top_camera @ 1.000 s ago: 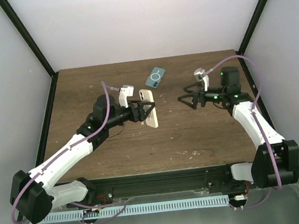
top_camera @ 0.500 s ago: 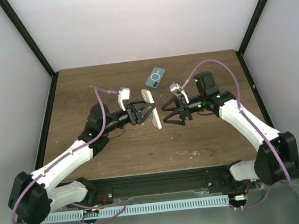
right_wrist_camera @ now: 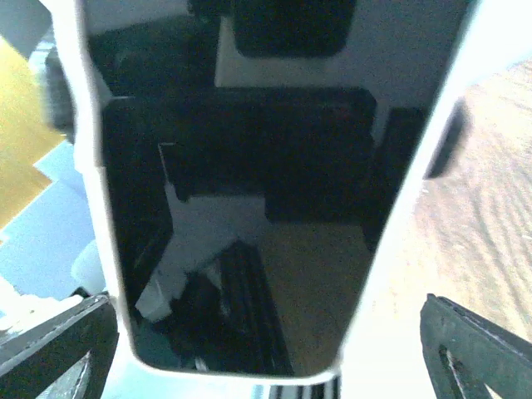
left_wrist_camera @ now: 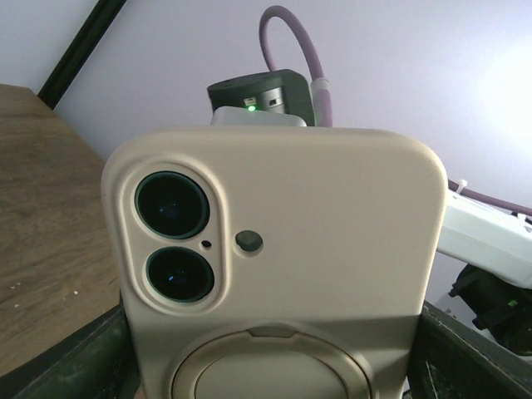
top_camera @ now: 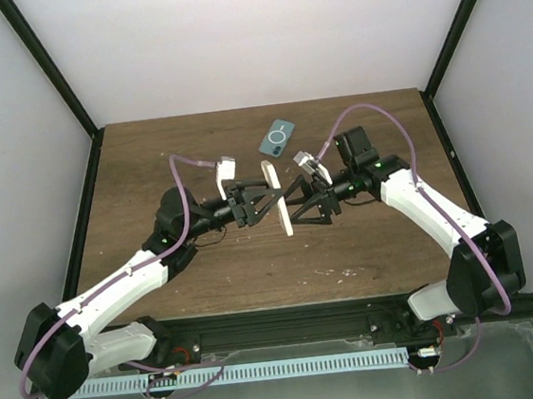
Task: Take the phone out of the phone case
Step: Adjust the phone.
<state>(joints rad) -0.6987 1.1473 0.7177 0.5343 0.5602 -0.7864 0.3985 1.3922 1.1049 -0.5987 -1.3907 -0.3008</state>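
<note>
Wood-grain worktop (top_camera: 148,164), brown, boxed in by white walls and black corner posts.

Phone case (top_camera: 277,196): beige, phone (right_wrist_camera: 241,224) inside it. Held on edge, clear of the worktop, over its middle and a little toward the far edge. Top view shows it as a narrow pale strip between the two arms.

Left tool (top_camera: 265,202): closed on the phone case from the left side. Left wrist view: the case back fills the frame, two camera lenses at upper left, round ring at the bottom. Dark fingers (left_wrist_camera: 79,362) show at both lower corners, pressed to the case sides.

Right tool (top_camera: 296,206): spread wide, pointing left at the phone from the right side, level with it. Tips are just beside the case. Contact: cannot tell from any view. Right wrist view: dark glass screen faces this camera, blurred and full of reflections, with pale case rim on both sides. Right fingers (right_wrist_camera: 478,349) sit at the lower corners, wide of the phone's edges.

The two tools face each other with the phone between them.

Other: teal-blue flat item (top_camera: 277,137) with a ring mark lies on the worktop near the far edge, well apart from both tools.
</note>
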